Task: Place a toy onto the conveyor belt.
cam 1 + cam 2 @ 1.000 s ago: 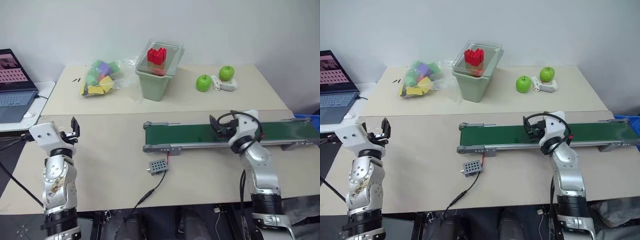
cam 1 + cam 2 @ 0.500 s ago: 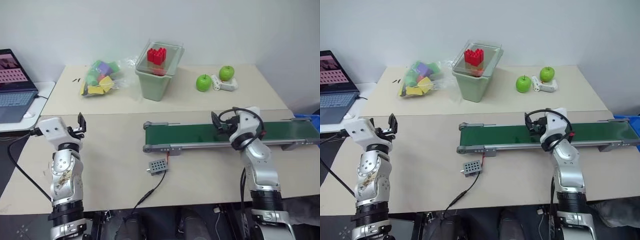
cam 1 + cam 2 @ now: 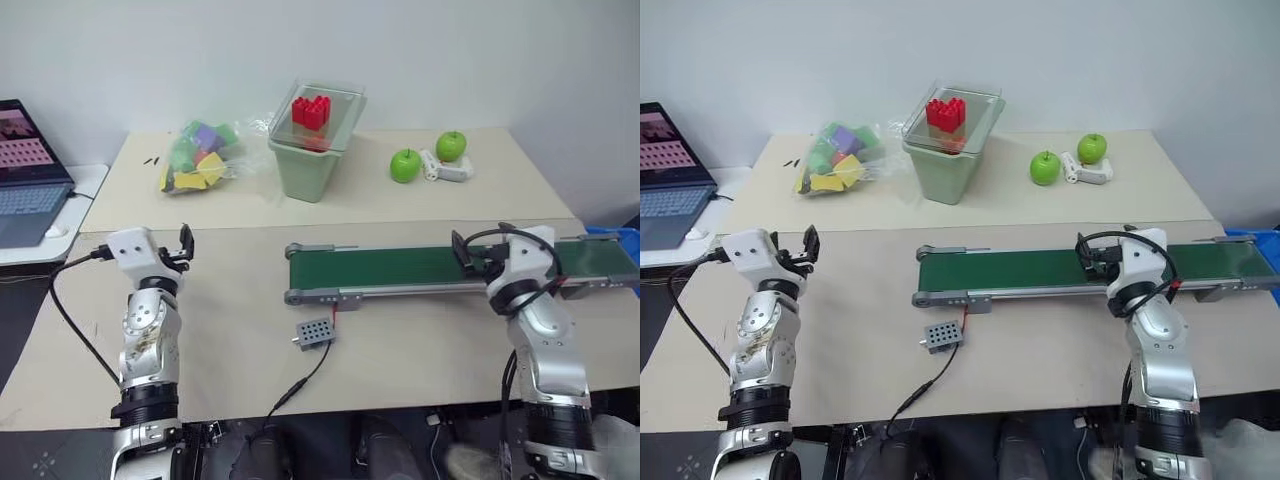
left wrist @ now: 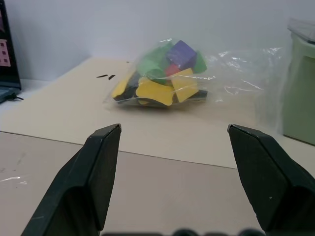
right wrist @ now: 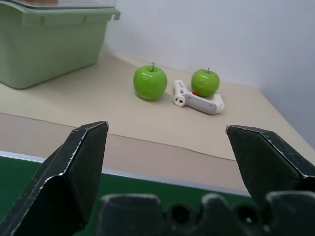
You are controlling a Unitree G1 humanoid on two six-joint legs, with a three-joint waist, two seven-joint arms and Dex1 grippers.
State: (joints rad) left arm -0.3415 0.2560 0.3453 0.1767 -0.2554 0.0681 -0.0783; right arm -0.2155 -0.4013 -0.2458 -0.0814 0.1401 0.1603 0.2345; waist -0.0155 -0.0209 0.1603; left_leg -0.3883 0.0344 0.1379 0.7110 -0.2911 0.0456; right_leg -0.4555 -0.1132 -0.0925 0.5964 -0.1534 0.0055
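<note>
A red block toy (image 3: 312, 110) sits atop the green bin (image 3: 312, 160) behind the conveyor belt (image 3: 420, 268).

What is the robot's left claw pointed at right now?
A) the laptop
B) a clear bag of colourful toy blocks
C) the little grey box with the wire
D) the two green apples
B: in the left wrist view, the open left gripper frames the clear bag of colourful blocks, which lies on the far table straight ahead between its two fingers.
</note>
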